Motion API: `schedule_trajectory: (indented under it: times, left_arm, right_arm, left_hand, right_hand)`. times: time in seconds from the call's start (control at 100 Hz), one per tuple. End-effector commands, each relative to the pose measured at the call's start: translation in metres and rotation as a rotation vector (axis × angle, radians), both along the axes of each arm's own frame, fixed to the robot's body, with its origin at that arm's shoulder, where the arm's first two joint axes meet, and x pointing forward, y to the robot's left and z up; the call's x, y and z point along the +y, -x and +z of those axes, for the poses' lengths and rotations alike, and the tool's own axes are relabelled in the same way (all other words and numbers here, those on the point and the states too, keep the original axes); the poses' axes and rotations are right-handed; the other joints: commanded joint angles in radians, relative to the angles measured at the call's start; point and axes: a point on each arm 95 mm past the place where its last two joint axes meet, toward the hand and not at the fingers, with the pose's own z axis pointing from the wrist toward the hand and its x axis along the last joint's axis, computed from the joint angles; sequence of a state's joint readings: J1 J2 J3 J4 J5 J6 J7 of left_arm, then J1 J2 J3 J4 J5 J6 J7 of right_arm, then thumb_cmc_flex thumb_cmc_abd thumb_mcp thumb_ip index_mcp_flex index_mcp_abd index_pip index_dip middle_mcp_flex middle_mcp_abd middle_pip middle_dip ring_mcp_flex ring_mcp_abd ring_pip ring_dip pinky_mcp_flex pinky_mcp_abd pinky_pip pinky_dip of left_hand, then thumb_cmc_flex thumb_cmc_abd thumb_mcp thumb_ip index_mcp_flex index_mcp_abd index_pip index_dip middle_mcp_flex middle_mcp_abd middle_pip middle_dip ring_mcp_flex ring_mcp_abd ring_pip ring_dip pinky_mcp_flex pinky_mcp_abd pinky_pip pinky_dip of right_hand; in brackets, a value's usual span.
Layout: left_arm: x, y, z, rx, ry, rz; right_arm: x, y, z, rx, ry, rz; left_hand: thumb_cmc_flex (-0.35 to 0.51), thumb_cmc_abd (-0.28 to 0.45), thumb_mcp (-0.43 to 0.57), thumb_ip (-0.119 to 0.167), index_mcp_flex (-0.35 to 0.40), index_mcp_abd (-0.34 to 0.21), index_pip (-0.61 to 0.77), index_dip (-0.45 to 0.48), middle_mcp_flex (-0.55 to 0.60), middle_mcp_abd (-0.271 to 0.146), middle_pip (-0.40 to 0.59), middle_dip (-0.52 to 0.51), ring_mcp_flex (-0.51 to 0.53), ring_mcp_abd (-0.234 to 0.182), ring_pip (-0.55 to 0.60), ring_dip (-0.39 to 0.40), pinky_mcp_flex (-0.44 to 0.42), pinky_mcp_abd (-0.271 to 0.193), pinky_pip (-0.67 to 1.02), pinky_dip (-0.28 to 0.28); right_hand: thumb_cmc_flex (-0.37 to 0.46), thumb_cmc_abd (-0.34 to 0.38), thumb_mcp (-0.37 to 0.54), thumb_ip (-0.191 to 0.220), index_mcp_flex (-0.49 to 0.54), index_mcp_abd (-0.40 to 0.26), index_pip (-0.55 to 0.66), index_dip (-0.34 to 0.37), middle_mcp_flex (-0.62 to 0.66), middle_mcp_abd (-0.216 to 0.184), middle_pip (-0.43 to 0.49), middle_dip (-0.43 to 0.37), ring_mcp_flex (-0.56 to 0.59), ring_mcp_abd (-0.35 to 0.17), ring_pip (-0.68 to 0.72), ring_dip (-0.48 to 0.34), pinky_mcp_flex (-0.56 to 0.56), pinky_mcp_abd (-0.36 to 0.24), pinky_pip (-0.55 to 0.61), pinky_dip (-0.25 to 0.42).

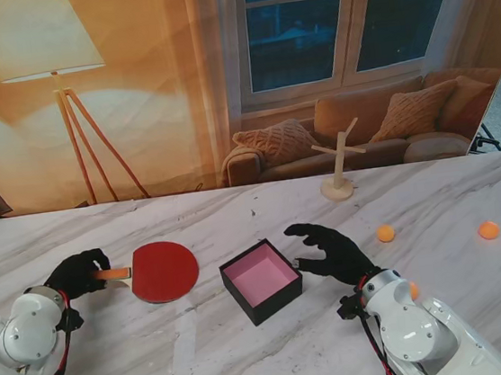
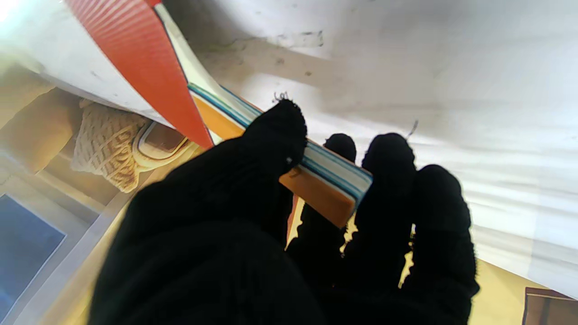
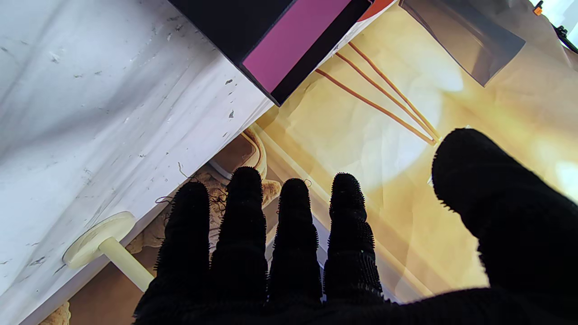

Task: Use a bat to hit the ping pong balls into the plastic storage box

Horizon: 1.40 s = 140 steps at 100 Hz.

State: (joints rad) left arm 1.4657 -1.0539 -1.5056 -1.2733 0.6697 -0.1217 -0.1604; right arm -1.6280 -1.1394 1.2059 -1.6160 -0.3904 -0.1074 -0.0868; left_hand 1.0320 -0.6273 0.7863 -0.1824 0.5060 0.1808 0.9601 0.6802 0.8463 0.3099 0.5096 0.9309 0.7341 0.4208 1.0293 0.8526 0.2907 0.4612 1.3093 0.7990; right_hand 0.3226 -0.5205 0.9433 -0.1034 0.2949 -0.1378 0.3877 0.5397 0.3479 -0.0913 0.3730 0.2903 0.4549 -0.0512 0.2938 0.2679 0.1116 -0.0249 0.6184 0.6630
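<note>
At table centre: storage box (image 1: 261, 280). Left hand (image 1: 77, 273) clasps bat (image 1: 163, 271) handle at box's 9 o'clock. Right hand (image 1: 330, 252) splayed, empty, box's 3 o'clock; three balls (image 1: 385, 233) (image 1: 488, 231) farther right.

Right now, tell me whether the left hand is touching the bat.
Touching. The left wrist view shows the left hand with its thumb and fingers closed around the bat at its handle; the stand view agrees.
</note>
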Motion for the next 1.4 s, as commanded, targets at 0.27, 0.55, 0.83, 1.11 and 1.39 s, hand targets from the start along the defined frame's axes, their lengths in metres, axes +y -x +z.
schedule_trajectory:
  times: [0.27,0.55,0.83,1.11,1.39]
  left_arm:
    - [-0.002,0.008,0.033,-0.054,0.039,-0.048]
    - [0.000,0.015,0.061,-0.096,0.059,-0.074]
    - [0.001,0.021,0.084,-0.106,0.070,-0.099]
    - [-0.001,0.025,0.105,-0.190,0.070,-0.139]
    - [-0.001,0.032,0.122,-0.190,0.037,-0.186]
  right_arm:
    - [0.002,0.001,-0.002,0.009,-0.001,0.008]
    - [0.002,0.001,-0.002,0.007,-0.004,0.010]
    - [0.003,0.001,-0.002,0.009,-0.007,0.010]
    - [0.003,0.001,-0.002,0.009,-0.008,0.013]
    - [0.003,0.001,-0.002,0.012,-0.009,0.012]
  left_hand:
    - [0.118,0.192,-0.098,0.016,0.149,-0.035,-0.019,-0.081,0.086,0.028,0.110,0.045,0.081,0.105,0.106,0.058,0.015,-0.059,0.057,0.080]
    - [0.111,0.188,-0.094,0.016,0.197,-0.032,-0.031,-0.119,0.086,0.036,0.127,0.060,0.082,0.110,0.124,0.077,0.005,-0.060,0.057,0.096]
    - [0.160,0.262,-0.187,0.028,0.209,-0.046,-0.072,-0.128,0.049,0.035,0.149,0.057,0.048,0.111,0.115,0.092,-0.028,-0.072,0.036,0.123]
    - [0.149,0.233,-0.162,0.029,0.229,-0.052,-0.070,-0.106,0.069,0.025,0.129,0.069,0.055,0.113,0.105,0.092,-0.021,-0.070,0.035,0.125]
    - [0.131,0.208,-0.133,0.022,0.232,-0.045,-0.064,-0.113,0.084,0.023,0.132,0.071,0.074,0.108,0.113,0.092,-0.005,-0.068,0.043,0.125]
  right_hand:
    - [-0.017,0.016,-0.018,0.023,0.002,-0.014,0.004,0.009,-0.039,-0.004,0.002,0.010,-0.042,0.001,-0.004,0.013,-0.003,-0.021,-0.007,0.022]
    - [-0.017,0.017,-0.019,0.023,0.003,-0.015,0.003,0.010,-0.039,-0.004,0.002,0.010,-0.042,0.000,-0.004,0.014,-0.002,-0.021,-0.008,0.023]
    - [-0.017,0.017,-0.019,0.023,0.005,-0.015,0.003,0.011,-0.042,-0.003,0.001,0.010,-0.042,0.000,-0.004,0.014,-0.002,-0.022,-0.009,0.024]
    - [-0.020,0.020,-0.020,0.024,0.007,-0.014,0.003,0.012,-0.045,-0.002,0.001,0.010,-0.042,0.000,-0.004,0.014,-0.001,-0.022,-0.010,0.025]
    - [-0.019,0.022,-0.020,0.024,0.003,-0.014,0.000,0.012,-0.051,-0.001,0.005,0.012,-0.043,-0.001,-0.005,0.014,-0.002,-0.021,-0.011,0.027]
